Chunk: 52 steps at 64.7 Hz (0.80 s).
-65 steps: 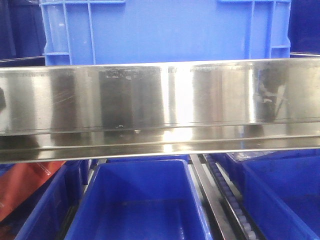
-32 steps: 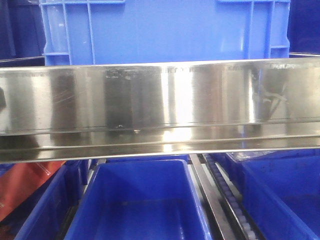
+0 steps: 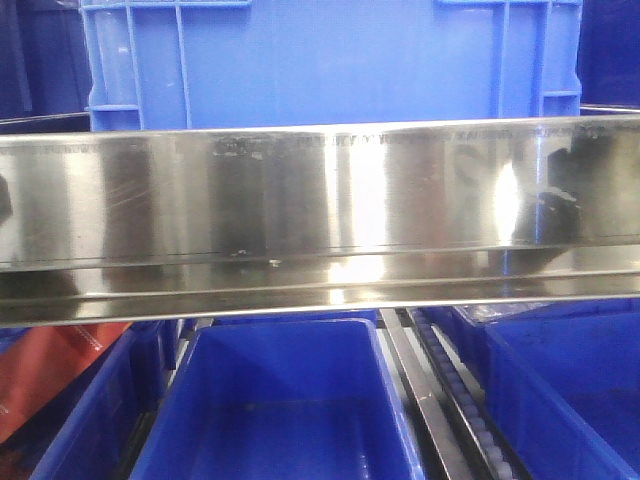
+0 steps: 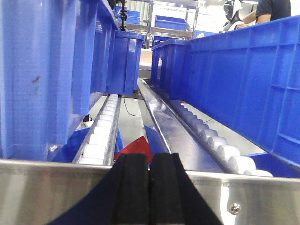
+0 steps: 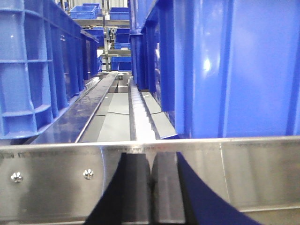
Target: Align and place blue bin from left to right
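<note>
Shifted glare on steel rail (image 3: 320, 215) (blue bin (image 3: 330, 60) behind), both grippers (image 4: 149, 187) (image 5: 151, 197) closed.

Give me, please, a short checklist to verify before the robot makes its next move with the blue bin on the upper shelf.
1. Left end effector closed, holding nothing: ok.
2. Right end effector closed, holding nothing: ok.
3. Large blue plastic bin stands behind the shiny steel front rail: ok.
4. Bin squared against the rail: cannot tell; its base is hidden.
5. White roller track between the bins free of objects: ok.
6. Person in dark shirt in the background, far from the arms: cannot tell.
</note>
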Each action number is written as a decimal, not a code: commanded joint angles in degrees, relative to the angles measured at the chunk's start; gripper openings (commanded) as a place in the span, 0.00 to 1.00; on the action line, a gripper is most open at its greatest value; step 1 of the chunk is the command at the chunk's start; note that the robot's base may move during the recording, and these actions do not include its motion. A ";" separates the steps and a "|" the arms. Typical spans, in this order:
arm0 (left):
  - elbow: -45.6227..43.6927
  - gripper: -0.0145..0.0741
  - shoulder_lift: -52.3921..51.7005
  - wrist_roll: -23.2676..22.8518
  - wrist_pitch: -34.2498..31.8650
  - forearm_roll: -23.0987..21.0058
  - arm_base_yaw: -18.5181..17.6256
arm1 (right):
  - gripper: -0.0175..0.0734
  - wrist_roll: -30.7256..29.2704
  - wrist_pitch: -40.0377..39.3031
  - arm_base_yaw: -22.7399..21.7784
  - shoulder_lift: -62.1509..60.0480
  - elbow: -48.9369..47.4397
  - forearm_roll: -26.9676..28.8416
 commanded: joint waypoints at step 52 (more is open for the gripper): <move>-0.07 0.04 -0.31 0.08 -1.02 -0.28 0.24 | 0.11 -0.56 0.27 -0.37 -0.35 0.18 -1.47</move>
